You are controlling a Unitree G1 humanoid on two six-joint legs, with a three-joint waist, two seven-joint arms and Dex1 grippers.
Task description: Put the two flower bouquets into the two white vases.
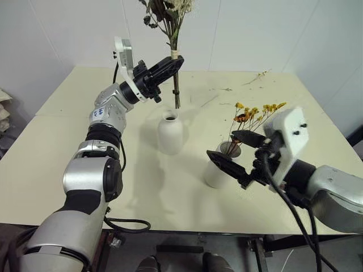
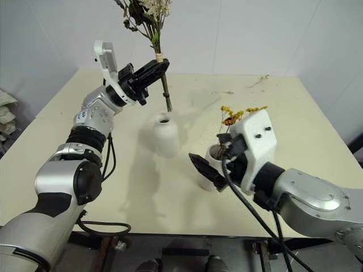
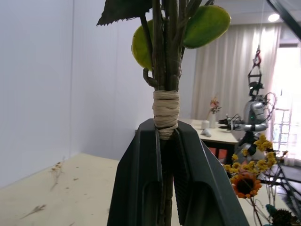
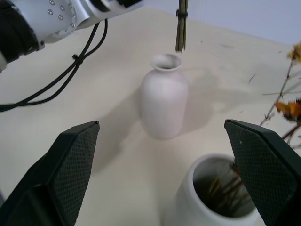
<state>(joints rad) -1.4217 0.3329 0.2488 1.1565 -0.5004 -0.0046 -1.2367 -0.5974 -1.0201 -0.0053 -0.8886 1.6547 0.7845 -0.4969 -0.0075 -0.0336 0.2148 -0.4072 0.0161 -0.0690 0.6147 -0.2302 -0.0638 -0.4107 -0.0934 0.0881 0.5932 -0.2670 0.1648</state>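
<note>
Jaws of the left gripper (image 1: pixel 177 63) are pinched tight on the big bouquet (image 1: pixel 170 22), just under a pale band of string wound round its stems. It holds the bunch upright, high over the table (image 1: pixel 68 141). The stems are thin and brown-green, with dark leaves and pale sprigs at the top, where the bunch runs out of the head views. In the left wrist view two green leaves sit above the string. The cut stem ends hang just above the round vase (image 1: pixel 171 132), near its narrow mouth, not inside it.

That vase is white and shaped like a bottle. It stands on the table near the middle.

To its right stands the wide vase (image 4: pixel 221 197), also white, with a big open mouth. The yellow spray (image 1: pixel 255 113) is already in it, leaning right, with small yellow and orange flowers on thin stalks.

Jaws of the right gripper (image 1: pixel 238 153) are spread wide and hold nothing. They sit close by the wide vase.
</note>
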